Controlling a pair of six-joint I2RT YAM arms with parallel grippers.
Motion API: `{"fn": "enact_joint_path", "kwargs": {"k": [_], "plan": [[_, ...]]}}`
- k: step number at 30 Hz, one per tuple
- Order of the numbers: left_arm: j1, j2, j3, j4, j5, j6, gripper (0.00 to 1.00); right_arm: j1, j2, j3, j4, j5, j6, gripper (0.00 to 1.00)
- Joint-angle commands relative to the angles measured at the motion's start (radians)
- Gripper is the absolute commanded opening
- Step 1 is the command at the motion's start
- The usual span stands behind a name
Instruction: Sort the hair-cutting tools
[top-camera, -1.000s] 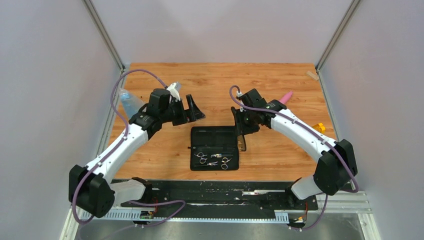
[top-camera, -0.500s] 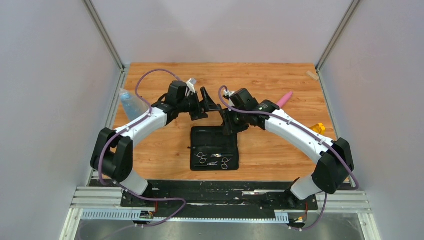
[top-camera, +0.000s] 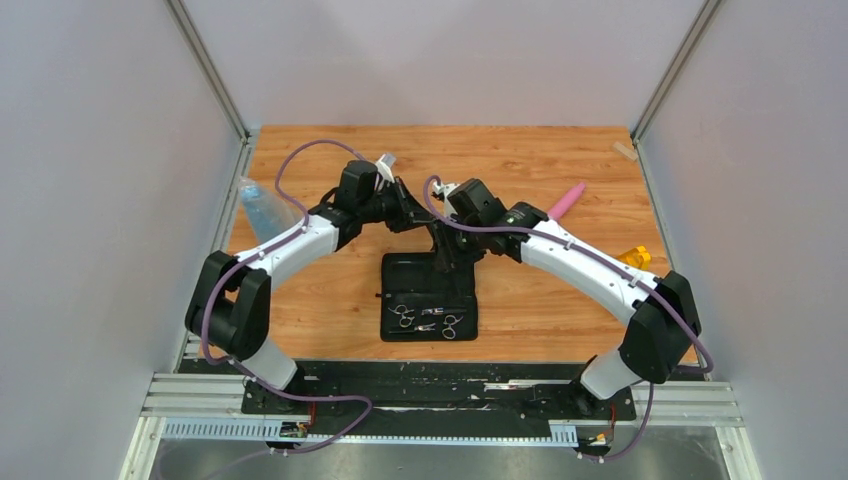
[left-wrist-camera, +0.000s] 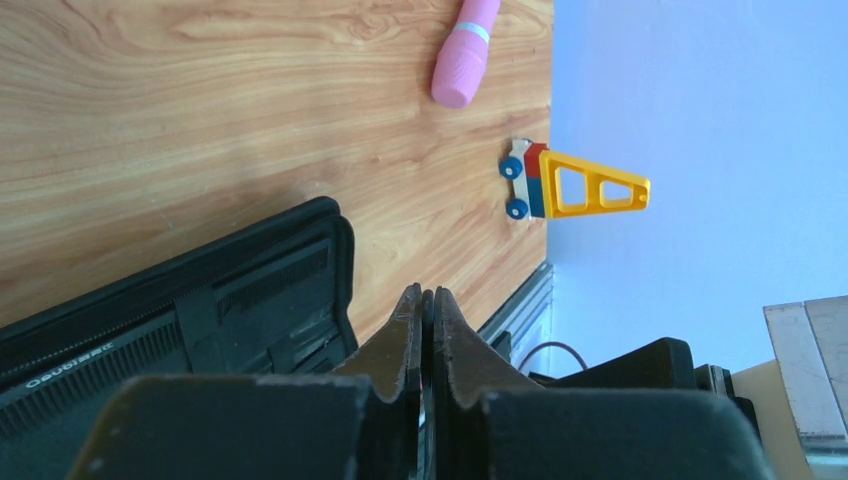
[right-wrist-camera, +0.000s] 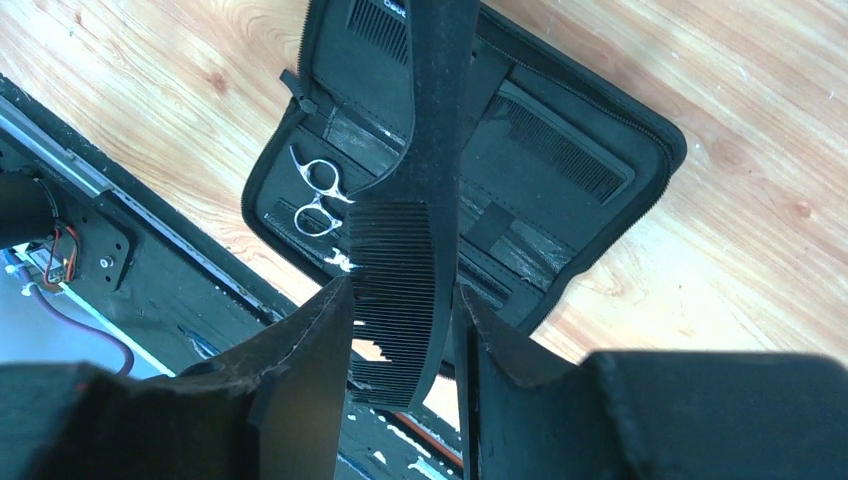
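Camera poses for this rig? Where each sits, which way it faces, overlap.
Top external: above, behind bases, looking down on table; left arm, right arm show.
Left wrist: looks along closed left tool toward pink tool, yellow toy, case corner.
Right wrist: looks down past right tool gripping black comb onto case, scissors.
Shared: all three see the case.

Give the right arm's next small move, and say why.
Probably open the right gripper to let go: it holds a comb that the left gripper has now closed at, hanging over the open case, where scissors and a second comb already lie.
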Motion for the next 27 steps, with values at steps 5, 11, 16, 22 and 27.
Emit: {"fn": "enact_joint_path", "kwargs": {"k": [5, 11, 16, 22, 27], "plan": [[-0.004, -0.125, 0.011, -0.093, -0.136, 0.078, 0.0, 0.024, -0.096, 0.001, 0.13, 0.069, -0.017, 0.41], [-0.011, -0.161, 0.041, -0.185, -0.16, 0.142, 0.0, 0.024, -0.104, 0.0, 0.215, 0.097, 0.024, 0.44], [-0.04, -0.187, 0.077, -0.235, -0.175, 0.185, 0.0, 0.024, -0.05, 0.045, 0.264, 0.068, 0.034, 0.41], [-0.065, -0.219, 0.094, -0.253, -0.187, 0.181, 0.01, 0.025, 0.01, 0.069, 0.292, 0.041, 0.054, 0.38], [-0.091, -0.231, 0.114, -0.266, -0.199, 0.183, 0.02, 0.026, 0.034, 0.068, 0.315, 0.041, 0.082, 0.32]]}}
